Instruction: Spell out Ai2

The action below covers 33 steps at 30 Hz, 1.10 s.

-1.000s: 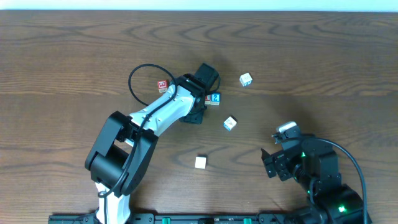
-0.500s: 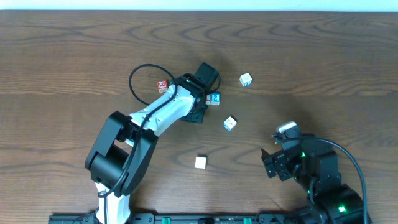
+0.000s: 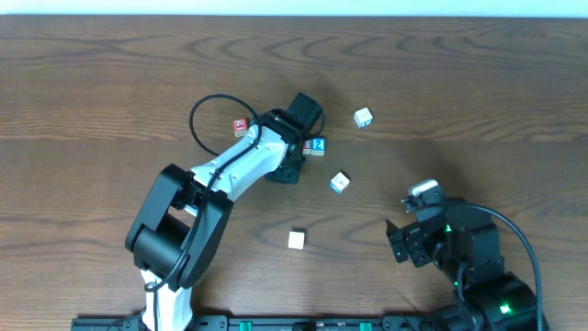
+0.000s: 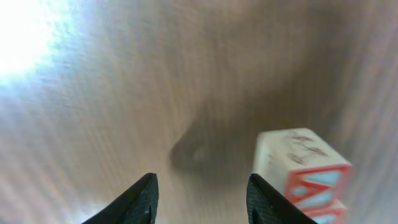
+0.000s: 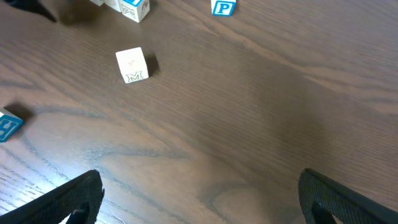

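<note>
Several letter blocks lie on the wooden table. In the overhead view a red-marked block (image 3: 241,127) lies left of my left arm, and a blue-marked block (image 3: 319,145) lies at its tip. A white and blue block (image 3: 364,117), another (image 3: 340,182) and a white block (image 3: 296,240) lie apart. My left gripper (image 4: 202,190) is open and empty, low over bare wood. A white block with a red-and-blue face (image 4: 305,168) sits just right of its right finger. My right gripper (image 5: 208,196) is open and empty. A white M block (image 5: 132,65) and a blue P block (image 5: 223,7) lie ahead of it.
A black cable loops above the table from the left arm. The right arm's body (image 3: 459,244) stands at the lower right. Another blue block shows at the left edge of the right wrist view (image 5: 7,124).
</note>
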Each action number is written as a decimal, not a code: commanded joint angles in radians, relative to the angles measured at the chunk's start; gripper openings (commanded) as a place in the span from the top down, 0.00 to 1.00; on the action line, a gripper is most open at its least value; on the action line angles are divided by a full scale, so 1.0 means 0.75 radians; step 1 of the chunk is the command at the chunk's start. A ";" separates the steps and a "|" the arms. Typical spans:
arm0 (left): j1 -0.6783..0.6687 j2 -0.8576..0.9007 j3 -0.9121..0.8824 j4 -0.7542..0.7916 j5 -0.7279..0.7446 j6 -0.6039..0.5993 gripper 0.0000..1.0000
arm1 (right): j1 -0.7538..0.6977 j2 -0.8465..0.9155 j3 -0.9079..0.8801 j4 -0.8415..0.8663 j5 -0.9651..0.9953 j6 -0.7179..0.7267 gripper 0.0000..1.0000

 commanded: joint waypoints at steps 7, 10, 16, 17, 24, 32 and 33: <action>0.115 -0.050 -0.008 -0.106 0.058 0.070 0.55 | -0.012 -0.002 -0.001 0.001 0.009 0.009 0.01; 0.162 -0.130 -0.008 -0.102 -0.016 0.103 0.54 | -0.012 -0.002 -0.001 0.001 0.009 0.009 0.01; 0.262 -0.372 -0.006 -0.027 -0.299 0.364 0.46 | -0.012 -0.002 -0.001 0.001 0.009 0.009 0.01; 0.281 -0.414 -0.006 -0.008 -0.345 0.455 0.42 | -0.012 -0.002 -0.001 0.001 0.009 0.009 0.01; 0.397 -0.644 -0.006 0.186 -0.517 1.323 0.05 | -0.012 -0.002 -0.001 0.001 0.009 0.009 0.01; 0.435 -0.837 -0.006 0.368 -0.518 2.432 0.05 | -0.012 -0.002 -0.001 0.001 0.009 0.009 0.01; 0.435 -0.860 -0.006 0.371 -0.518 2.552 0.05 | -0.012 -0.002 -0.001 0.001 0.009 0.009 0.01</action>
